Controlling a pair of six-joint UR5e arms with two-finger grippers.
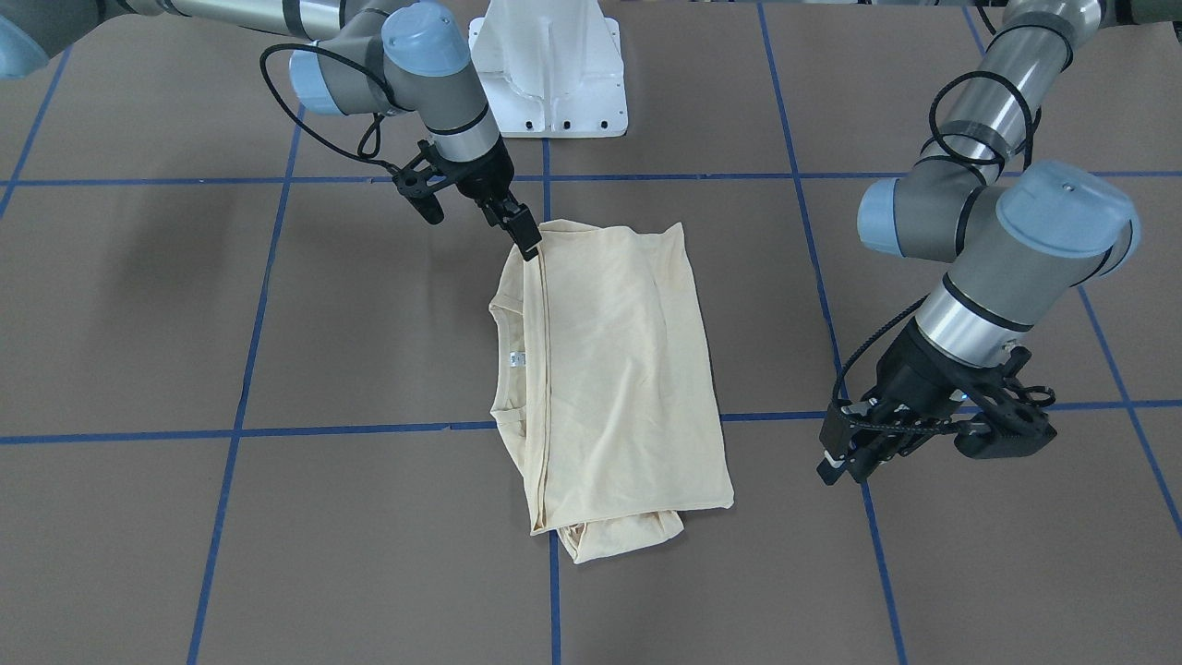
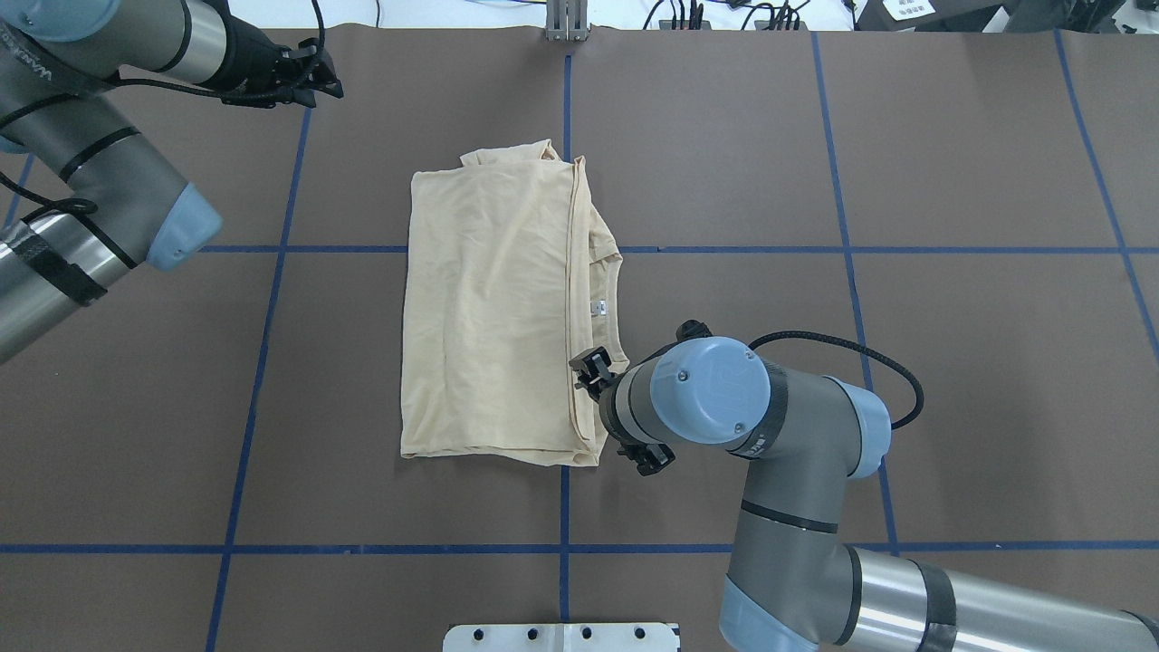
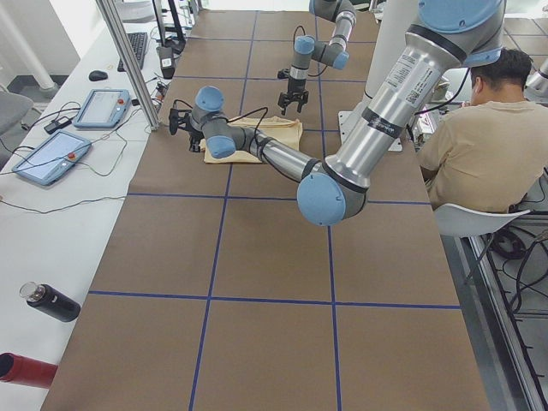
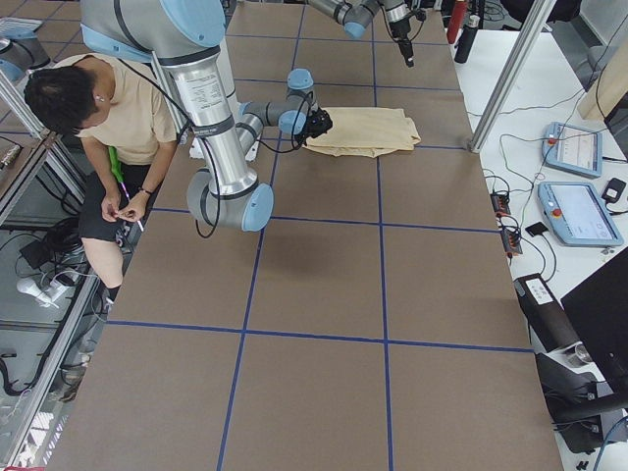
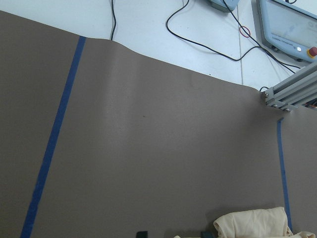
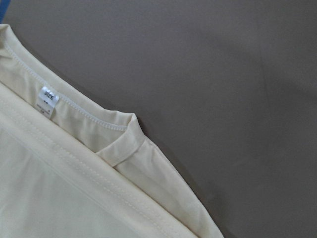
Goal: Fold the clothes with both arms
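Left gripper (image 1: 842,460) hangs over the bare brown table (image 2: 905,362), at the far left side, well apart from the shirt (image 2: 489,299). Its two fingertips (image 5: 142,234) sit spread apart, and nothing is between them.

Next comes the shirt. It is pale yellow and lies flat in the middle of the table, folded into a tall shape. It lies over the spot where two blue lines (image 2: 263,362) cross. A bunched bit pokes out at its far end. The neck hole is on its right side, with a small white label (image 2: 597,309) inside.

Then comes the right gripper (image 1: 522,235). It is down low at the right edge of the shirt, near the corner closest to the robot, just beside the neck hole. Its tip is at the cloth. It is open and not pinching the shirt.
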